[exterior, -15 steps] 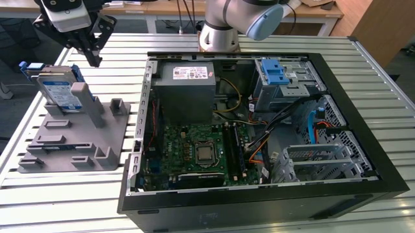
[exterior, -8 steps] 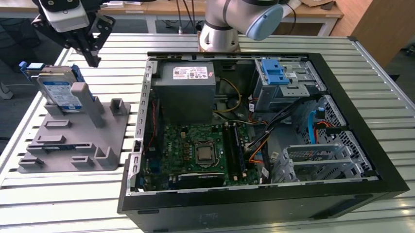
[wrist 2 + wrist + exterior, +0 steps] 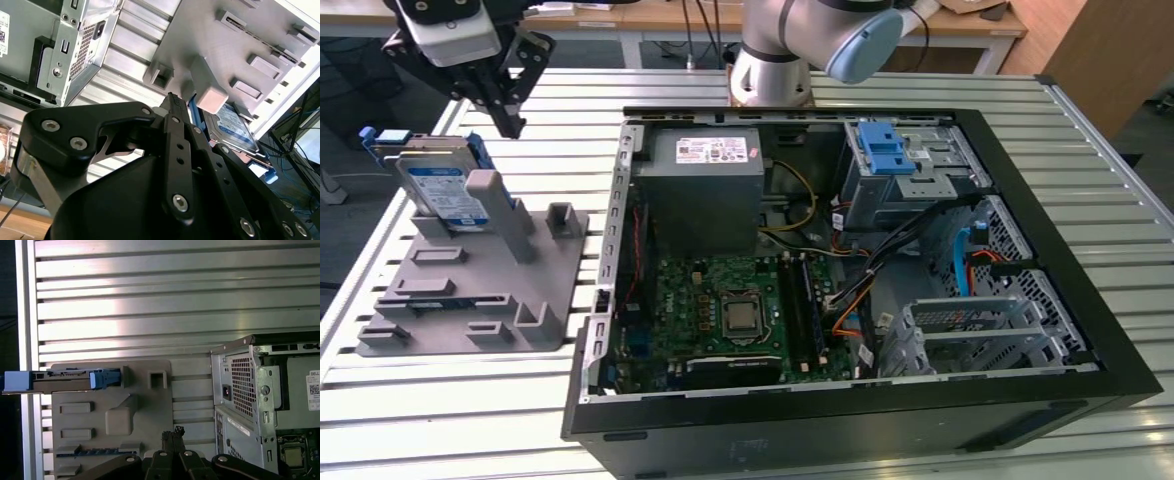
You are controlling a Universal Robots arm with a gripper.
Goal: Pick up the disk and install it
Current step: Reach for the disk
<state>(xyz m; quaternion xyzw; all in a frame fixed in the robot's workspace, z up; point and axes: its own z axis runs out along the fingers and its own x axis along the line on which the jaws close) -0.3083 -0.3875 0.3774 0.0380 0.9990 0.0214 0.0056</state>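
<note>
Surface: a silver table of long aluminium slats, streaked with bright glare
Room: light wooden desks stand behind the table; a brown wooden panel rises at the exterior view's right; dark floor lies past the table edge at the exterior view's left
Arm: a pale grey robot arm with a blue joint cap, based at the far side of the table
Hand: the black two-fingered gripper has its fingertips pressed together with nothing between them; it hangs point-down above the table, near the disk but apart from it
Task's thing: the flat rectangular silver disk, with a white-and-blue label and a blue plastic carrier, stands on edge in a slot of the holder
Holder: a grey plastic holder with raised blocks and slots, lying flat on the table beside the computer case
Case: a black computer case lies on its side with its cover off
Inside: a grey power-supply box, a green circuit board and a metal drive cage topped by a blue latch
</note>
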